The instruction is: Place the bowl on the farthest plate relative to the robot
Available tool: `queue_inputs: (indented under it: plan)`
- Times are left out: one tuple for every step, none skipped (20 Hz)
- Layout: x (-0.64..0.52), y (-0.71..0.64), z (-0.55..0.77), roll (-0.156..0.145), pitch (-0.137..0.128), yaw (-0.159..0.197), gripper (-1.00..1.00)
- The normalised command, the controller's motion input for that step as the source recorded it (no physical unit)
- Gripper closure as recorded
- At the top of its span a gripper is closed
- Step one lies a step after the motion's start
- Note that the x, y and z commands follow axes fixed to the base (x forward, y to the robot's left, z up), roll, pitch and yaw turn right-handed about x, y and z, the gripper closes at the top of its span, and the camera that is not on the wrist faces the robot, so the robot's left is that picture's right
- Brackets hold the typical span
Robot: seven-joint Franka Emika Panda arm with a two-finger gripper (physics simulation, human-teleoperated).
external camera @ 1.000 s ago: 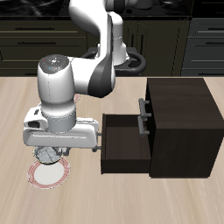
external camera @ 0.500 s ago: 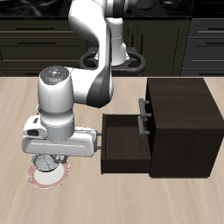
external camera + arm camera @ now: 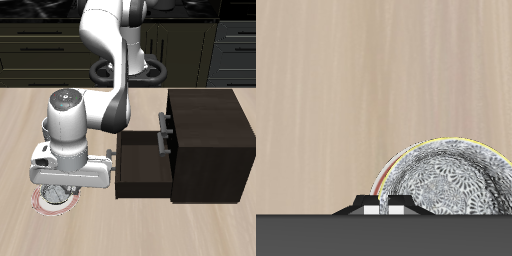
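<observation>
The white plate [image 3: 41, 206] with a pink-red rim lies near the table's front edge. The small grey patterned bowl [image 3: 56, 197] sits low over the plate's middle; whether it touches the plate I cannot tell. My gripper [image 3: 63, 189] points down and is shut on the bowl's rim. In the wrist view the bowl [image 3: 448, 182] fills the space just past my gripper [image 3: 382, 208], and the plate's rim [image 3: 395, 166] peeks out around the bowl's edge.
A dark wooden cabinet [image 3: 206, 140] stands beside the arm, its drawer [image 3: 143, 170] pulled open toward the gripper. Bare light wood table [image 3: 346, 90] lies around the plate.
The gripper has come down with the bowl and shifted slightly toward the table's front edge, bringing the bowl lower over the plate.
</observation>
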Motion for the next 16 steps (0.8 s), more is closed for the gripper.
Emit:
queue_inputs:
  plan:
    - [-0.04,0.02,-0.15,0.023,0.001,0.006,1.0]
    - [-0.09,0.05,-0.26,-0.013,0.118,0.074,1.0]
    - [0.0,0.07,-0.08,-0.057,0.014,0.073,1.0]
    - [0.03,-0.15,0.0,-0.061,0.017,0.032,-1.0]
    - [-0.01,-0.07,-0.01,-0.142,0.065,-0.118,-1.0]
    - [0.1,0.07,-0.01,0.116,0.012,0.039,-1.0]
    - [0.0,-0.08,-0.06,-0.044,0.075,-0.022,-1.0]
    - [-0.13,-0.15,0.03,-0.066,-0.028,0.098,-1.0]
    - [-0.03,-0.13,0.05,-0.068,0.018,-0.054,-1.0]
    - [0.02,0.03,0.08,0.034,-0.038,0.089,-1.0]
    - [-0.04,-0.04,0.03,0.008,0.022,-0.002,-1.0]
    - [-0.09,-0.11,0.06,-0.091,0.009,0.016,-1.0]
    - [-0.08,0.03,0.1,0.014,-0.021,-0.015,-1.0]
    - [-0.1,0.01,0.11,0.034,-0.027,0.028,-1.0]
    - [-0.11,-0.04,0.2,-0.089,-0.049,0.04,-1.0]
    - [-0.14,0.03,0.26,0.07,-0.061,-0.092,-1.0]
